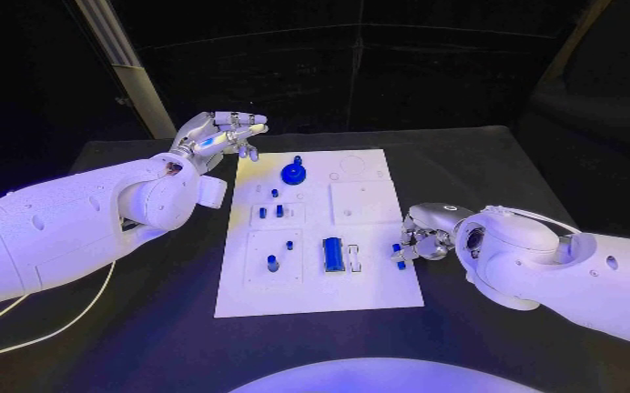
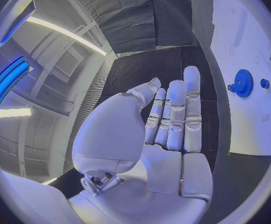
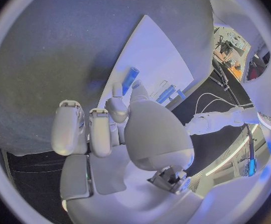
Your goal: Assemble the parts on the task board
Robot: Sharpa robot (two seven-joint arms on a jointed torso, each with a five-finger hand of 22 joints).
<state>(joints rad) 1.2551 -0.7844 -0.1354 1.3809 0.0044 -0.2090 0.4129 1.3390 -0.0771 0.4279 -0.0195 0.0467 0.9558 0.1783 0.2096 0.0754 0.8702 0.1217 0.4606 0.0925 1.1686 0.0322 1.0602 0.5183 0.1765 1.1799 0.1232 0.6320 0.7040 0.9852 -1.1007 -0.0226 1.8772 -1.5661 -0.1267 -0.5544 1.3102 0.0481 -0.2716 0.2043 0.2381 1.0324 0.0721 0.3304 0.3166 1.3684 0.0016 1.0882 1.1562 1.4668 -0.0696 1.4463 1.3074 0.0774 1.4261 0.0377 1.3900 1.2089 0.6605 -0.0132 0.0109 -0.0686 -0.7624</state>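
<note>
The white task board (image 1: 368, 284) lies mid-table. On it are a blue gear (image 1: 294, 173), a blue block (image 1: 333, 252) beside a white slot, and several small blue pegs (image 1: 270, 212). My left hand (image 1: 223, 134) hovers over the board's far left corner, fingers straight and holding nothing; from the left wrist view, the gear lies to the right of the left hand (image 2: 167, 124). My right hand (image 1: 427, 236) sits at the board's right edge. Its thumb and a finger pinch a blue peg (image 1: 398, 255), seen as the blue peg (image 3: 130, 77) beyond the right hand (image 3: 126, 129), with the other fingers curled.
Black table (image 1: 486, 156) surrounds the board on all sides. A white cable (image 1: 59, 325) trails across the table's near left. A pale post (image 1: 118, 56) stands behind the far left corner.
</note>
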